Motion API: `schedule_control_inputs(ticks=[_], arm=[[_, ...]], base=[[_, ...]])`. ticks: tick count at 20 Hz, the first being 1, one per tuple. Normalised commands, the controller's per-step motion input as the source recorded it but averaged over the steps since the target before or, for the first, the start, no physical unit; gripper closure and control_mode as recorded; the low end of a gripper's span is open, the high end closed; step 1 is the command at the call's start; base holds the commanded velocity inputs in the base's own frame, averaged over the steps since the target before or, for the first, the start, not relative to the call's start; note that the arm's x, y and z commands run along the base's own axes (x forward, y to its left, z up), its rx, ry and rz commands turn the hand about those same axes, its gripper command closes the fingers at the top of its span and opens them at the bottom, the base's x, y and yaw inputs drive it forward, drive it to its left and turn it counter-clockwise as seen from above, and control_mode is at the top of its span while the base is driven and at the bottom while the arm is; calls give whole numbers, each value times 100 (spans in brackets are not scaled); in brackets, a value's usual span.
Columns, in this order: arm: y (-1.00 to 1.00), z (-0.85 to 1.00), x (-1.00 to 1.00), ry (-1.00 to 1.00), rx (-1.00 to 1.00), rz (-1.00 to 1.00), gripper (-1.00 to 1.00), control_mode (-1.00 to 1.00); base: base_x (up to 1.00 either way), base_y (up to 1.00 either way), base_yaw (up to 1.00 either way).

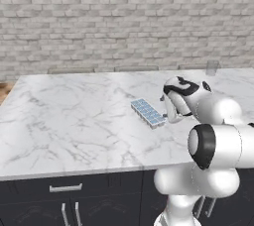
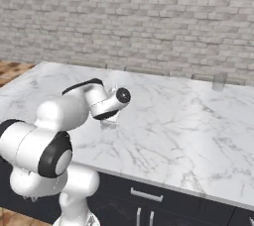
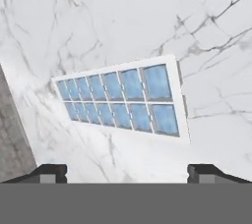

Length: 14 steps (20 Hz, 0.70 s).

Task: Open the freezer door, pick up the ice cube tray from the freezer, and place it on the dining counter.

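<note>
Two rows of glossy blue cells—the ice cube tray [image 3: 123, 101]—lie flat on veined marble (pincer [image 3: 127, 173] released).

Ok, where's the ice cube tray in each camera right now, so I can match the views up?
Left base view: ice cube tray lies flat on the dining counter, right of centre, just left of the arm's wrist.
Right base view: I can't make the tray out; the wrist covers that spot.
Hand view: tray at centre, above the spread fingertips, gripper open.
Shared landmark: the clear glass at the counter's far edge, in both base views.
</note>
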Motion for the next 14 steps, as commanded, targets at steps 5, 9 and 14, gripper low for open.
schedule_control_inputs(ticks=[5, 9, 14], arm=[[0, 100, -20, 17, 0, 0, -100, -100], [0, 100, -72, 15, -1, 0, -100, -100], [-5, 93, -100, 11, 0, -1, -100, -100]], base=[[0, 0, 0], [0, 0, 0], [0, 0, 0]])
